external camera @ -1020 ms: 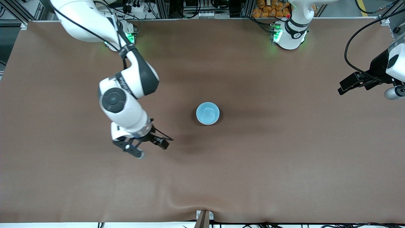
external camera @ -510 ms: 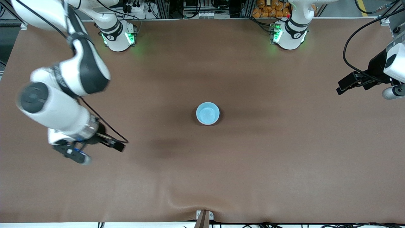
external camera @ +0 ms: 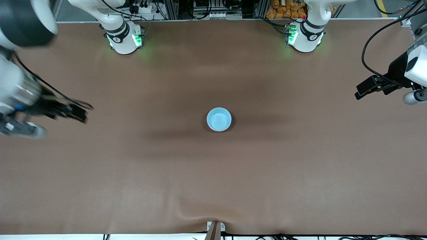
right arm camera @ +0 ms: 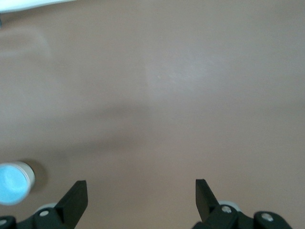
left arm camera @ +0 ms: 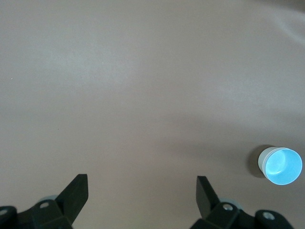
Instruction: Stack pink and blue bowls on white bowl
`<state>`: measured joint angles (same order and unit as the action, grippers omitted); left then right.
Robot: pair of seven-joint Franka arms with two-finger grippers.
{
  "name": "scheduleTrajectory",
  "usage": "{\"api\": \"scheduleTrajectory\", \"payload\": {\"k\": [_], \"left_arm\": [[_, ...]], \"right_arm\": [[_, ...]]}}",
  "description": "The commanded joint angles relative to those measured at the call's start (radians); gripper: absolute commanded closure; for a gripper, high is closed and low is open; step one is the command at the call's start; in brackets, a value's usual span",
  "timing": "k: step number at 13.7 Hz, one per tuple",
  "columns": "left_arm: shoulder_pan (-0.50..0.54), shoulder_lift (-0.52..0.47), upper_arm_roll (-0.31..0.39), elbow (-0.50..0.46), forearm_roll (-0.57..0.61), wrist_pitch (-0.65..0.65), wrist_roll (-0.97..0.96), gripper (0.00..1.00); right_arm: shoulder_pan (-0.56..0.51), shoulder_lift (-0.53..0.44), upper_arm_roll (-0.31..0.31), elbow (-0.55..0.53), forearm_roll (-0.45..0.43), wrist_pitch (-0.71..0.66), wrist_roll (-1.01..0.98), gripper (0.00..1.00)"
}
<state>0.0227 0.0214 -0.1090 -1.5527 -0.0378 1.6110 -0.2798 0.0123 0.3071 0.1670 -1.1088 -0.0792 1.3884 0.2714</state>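
Swung out since the earlier frames: right gripper (external camera: 50, 111), now at the left edge of the front view, over bare table (external camera: 213, 186) at the right arm's end. Fingers (right arm camera: 76, 198) spread wide, grasping nothing. Blue bowl (external camera: 219, 119) unmoved at the centre of the front view, upright, with a white outer wall showing in the left wrist view (left arm camera: 281, 165). Left gripper (external camera: 377, 87) waiting at the right edge, fingers (left arm camera: 78, 191) likewise apart and empty.
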Motion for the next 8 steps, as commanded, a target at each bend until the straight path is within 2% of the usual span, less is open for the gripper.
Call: {"api": "scheduleTrajectory", "payload": {"k": [1,4,5,8], "left_arm": [[0.000,-0.018,-0.030,-0.006,-0.008,-0.041,0.016,0.00],[0.005,-0.027,-0.057,-0.007,0.041,-0.059,0.022,0.00],[0.006,-0.032,-0.055,-0.007,0.041,-0.057,0.024,0.00],[0.008,-0.063,-0.055,-0.010,0.042,-0.068,0.053,0.00]], "right_arm": [[-0.006,-0.155,-0.049,-0.141,0.036,-0.031,-0.086,0.00],[0.000,-0.351,-0.055,-0.432,0.026,0.102,-0.109,0.00],[-0.003,-0.379,-0.055,-0.460,0.022,0.110,-0.142,0.00],[-0.006,-0.375,-0.055,-0.459,0.019,0.104,-0.182,0.00]]}}
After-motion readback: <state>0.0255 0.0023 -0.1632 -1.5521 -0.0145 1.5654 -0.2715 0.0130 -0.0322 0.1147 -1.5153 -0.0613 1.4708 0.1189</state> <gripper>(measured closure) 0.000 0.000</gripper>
